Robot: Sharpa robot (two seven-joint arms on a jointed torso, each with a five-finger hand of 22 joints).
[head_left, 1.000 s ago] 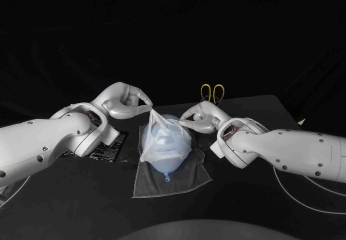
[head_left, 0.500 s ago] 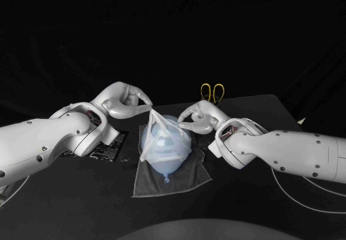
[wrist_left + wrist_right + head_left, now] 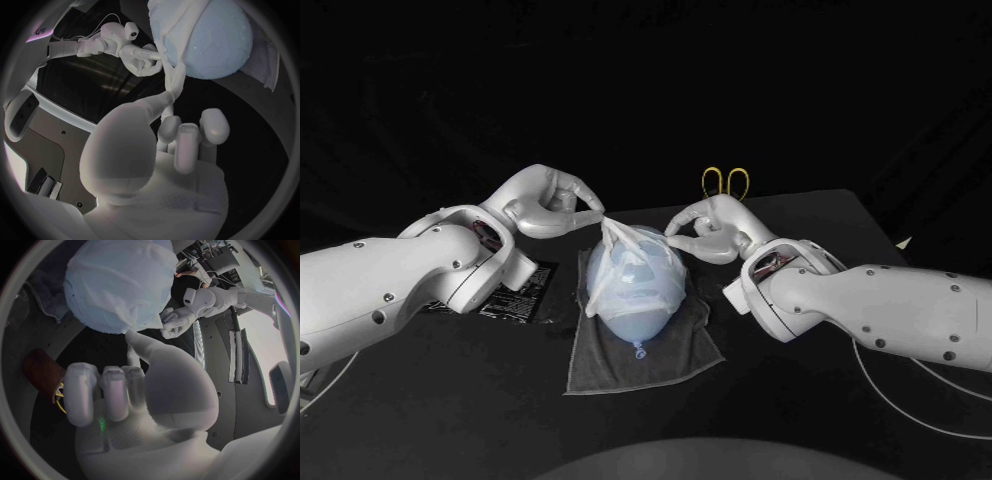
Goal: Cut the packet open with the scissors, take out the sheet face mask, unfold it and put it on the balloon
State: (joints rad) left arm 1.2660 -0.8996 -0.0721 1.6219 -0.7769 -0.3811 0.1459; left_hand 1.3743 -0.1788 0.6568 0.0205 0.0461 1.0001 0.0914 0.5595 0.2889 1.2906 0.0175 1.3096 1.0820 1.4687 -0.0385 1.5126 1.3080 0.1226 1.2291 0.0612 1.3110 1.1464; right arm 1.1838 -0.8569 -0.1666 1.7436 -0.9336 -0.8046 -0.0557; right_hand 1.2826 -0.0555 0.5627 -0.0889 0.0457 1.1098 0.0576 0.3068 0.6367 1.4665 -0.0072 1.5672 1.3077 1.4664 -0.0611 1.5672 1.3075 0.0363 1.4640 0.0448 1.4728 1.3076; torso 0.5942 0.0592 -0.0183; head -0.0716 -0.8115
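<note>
Your left robot hand (image 3: pixel 557 208) is up above the far end of the balloon (image 3: pixel 639 312). It pinches a corner of the sheet face mask (image 3: pixel 625 262) between its thumb and a finger. Its other fingers are curled in. From that pinch the mask runs down to the balloon in a thin, twisted strip that looks pulled tight. The rest of the mask lies over the top of the balloon and covers most of it. The near end, where the knot is, pokes out bare and blue.

Your right robot hand (image 3: pixel 707 228) is on the other side of the balloon's far end, just beside it. Its fingers are curled in, and its thumb and a fingertip meet right at the edge of the mask. You cannot tell if the sheet is caught between them or if they only touch it.

The balloon lies on a grey towel (image 3: pixel 653 362) spread on the black counter (image 3: pixel 834 215), between the two arms. The scissors (image 3: pixel 724 183), with yellow handles, stand in a brown holder at the far side of the counter, behind the right robot hand. The black packet (image 3: pixel 519 298) lies flat beside the towel, partly under the left arm.
</note>
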